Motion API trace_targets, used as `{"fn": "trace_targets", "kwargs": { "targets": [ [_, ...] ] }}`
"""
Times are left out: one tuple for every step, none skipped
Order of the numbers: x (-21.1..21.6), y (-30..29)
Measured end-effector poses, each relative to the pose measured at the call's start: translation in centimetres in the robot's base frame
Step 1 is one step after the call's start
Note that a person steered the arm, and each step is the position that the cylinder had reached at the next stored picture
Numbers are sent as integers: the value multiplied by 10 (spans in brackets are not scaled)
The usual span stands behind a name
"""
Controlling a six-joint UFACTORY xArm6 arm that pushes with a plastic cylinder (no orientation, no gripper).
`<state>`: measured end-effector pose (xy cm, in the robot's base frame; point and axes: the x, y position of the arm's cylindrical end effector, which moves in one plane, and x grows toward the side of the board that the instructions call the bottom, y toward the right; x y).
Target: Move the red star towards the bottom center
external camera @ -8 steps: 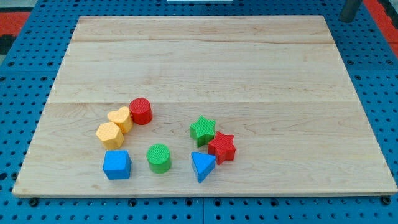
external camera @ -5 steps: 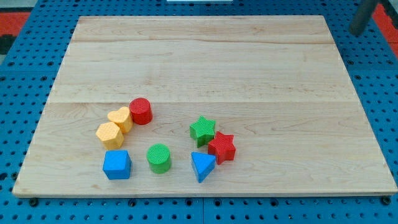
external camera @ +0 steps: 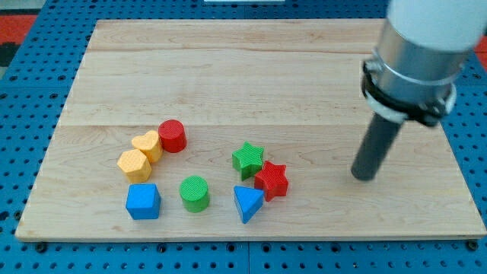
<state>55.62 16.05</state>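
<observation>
- The wooden board point(external camera: 251, 68) carries everything, and we place each thing against the red star point(external camera: 272, 180), which lies low on the board, a little to the view's right of its middle
- Our arm's pale grey housing point(external camera: 418, 53) sits well up and to the view's right of the red star
- My tip point(external camera: 364, 176) rests on the board well to the view's right of the red star, roughly level with it, touching no block and carrying nothing
- The green star point(external camera: 248, 159) touches the red star on its upper left
- The blue triangle point(external camera: 247, 202) sits just below and left of the red star, in the way of a straight push down-left
- We judge the best approach is to come round above the red star, then push gently downward and slightly left, without dragging the blue triangle
</observation>
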Motion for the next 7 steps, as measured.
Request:
{"fn": "trace_targets", "kwargs": {
  "targets": [
    [61,-35],
    [60,-118],
    [57,-142],
    [59,-138],
    [61,-144],
    [25,-150],
    [6,-151]
  ]
}}
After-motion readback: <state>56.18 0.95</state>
